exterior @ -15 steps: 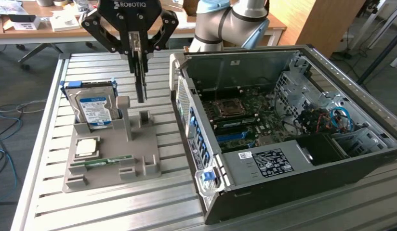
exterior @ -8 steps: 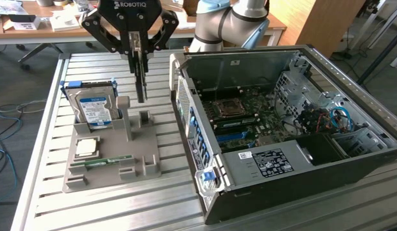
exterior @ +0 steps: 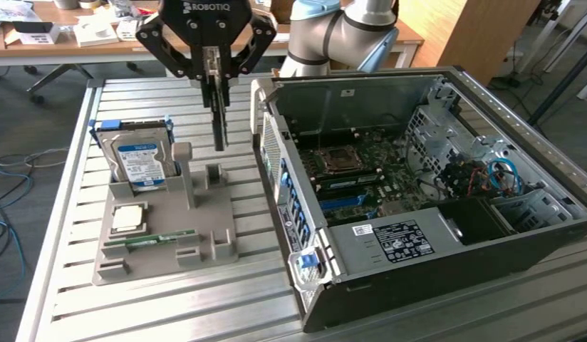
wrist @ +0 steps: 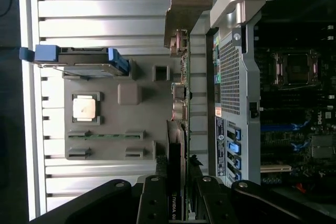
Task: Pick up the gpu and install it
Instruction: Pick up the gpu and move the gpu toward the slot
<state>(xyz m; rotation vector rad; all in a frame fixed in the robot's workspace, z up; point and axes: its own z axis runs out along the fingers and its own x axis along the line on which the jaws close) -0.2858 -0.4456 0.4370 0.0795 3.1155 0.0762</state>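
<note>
My gripper (exterior: 214,75) is shut on the gpu (exterior: 217,121), a thin dark card seen edge-on that hangs upright from the fingers. It hangs in the air over the back of the grey holder (exterior: 165,235), beside the open computer case (exterior: 303,178). In the wrist view the gpu (wrist: 178,129) runs out from between my fingers (wrist: 152,203), its metal bracket (wrist: 186,9) at the far end. The gripper (wrist: 178,198) grips the card's dark end. The card lies between the holder (wrist: 142,114) and the case's perforated side (wrist: 231,77).
On the holder stand a silver hard drive with a blue-white label (exterior: 142,160), a square processor (exterior: 129,217) and a slim green memory stick (exterior: 151,239). The case lies open with its motherboard (exterior: 365,171) exposed. All of it rests on a slatted metal table (exterior: 151,306).
</note>
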